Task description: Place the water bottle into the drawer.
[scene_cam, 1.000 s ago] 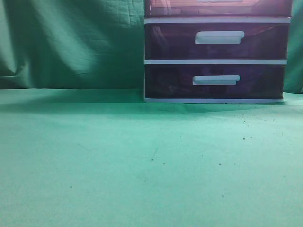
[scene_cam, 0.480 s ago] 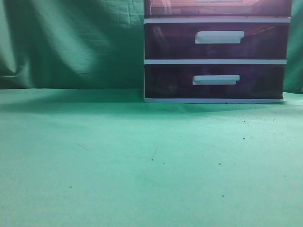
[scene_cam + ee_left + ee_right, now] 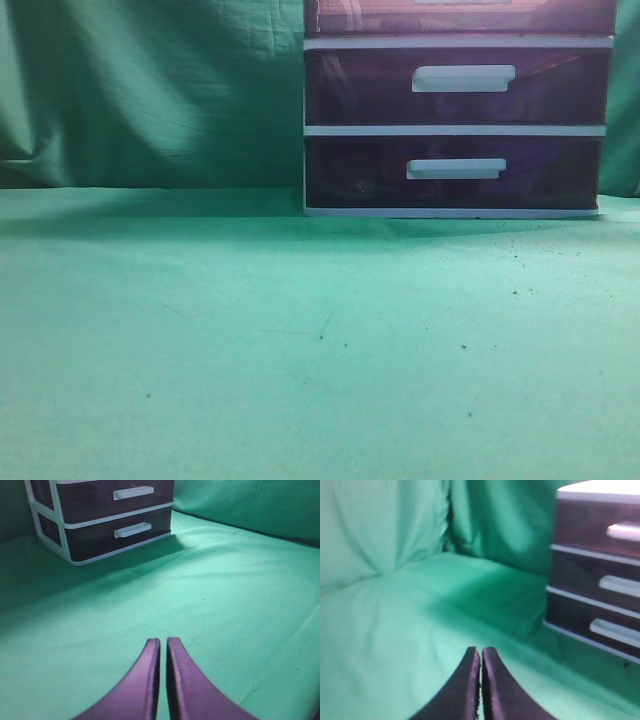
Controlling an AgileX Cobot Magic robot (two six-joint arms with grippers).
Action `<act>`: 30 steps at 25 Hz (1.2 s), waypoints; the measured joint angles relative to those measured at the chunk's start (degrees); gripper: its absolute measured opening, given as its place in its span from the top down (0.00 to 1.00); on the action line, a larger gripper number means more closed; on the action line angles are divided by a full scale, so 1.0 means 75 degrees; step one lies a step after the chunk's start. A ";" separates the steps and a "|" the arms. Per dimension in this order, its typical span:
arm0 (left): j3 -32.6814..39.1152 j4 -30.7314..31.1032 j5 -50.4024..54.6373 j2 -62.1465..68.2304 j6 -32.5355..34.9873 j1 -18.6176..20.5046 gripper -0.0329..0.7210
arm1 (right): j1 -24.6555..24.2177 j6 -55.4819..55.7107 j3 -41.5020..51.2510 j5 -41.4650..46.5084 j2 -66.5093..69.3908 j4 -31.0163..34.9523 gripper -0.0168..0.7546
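Hovering both over the green worktop (image 3: 250, 340), my left hand (image 3: 163, 645) and right hand (image 3: 480, 652) each closed, empty. Drawer unit (image 3: 455, 110) far right, drawers closed. Water bottle not visible.

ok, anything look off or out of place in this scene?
The bottle is in none of the three views. The drawer unit stands square with every visible drawer shut, and the cloth shows only small dark specks. Both grippers are shut and empty.

Both pincers (image 3: 163, 645) (image 3: 480, 652) have dark purple, curved, tapering fingers.
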 joint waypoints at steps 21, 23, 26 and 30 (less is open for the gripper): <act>0.0000 0.0000 0.0000 0.0000 0.0000 0.0000 0.96 | -0.0031 -1.5785 0.0476 0.5940 -0.2256 1.5258 0.98; 0.0000 0.0000 0.0000 0.0000 0.0000 0.0000 0.96 | -0.0384 -1.5922 0.0881 0.5432 -0.2745 1.5553 0.98; 0.0000 0.0000 0.0000 0.0000 0.0000 0.0000 0.96 | -0.1363 -1.5626 0.1494 0.5069 -0.3352 1.5640 0.98; 0.0000 0.0000 0.0000 0.0000 0.0000 0.0000 0.96 | -0.2662 -1.5494 0.2203 0.5056 -0.3513 1.5643 0.98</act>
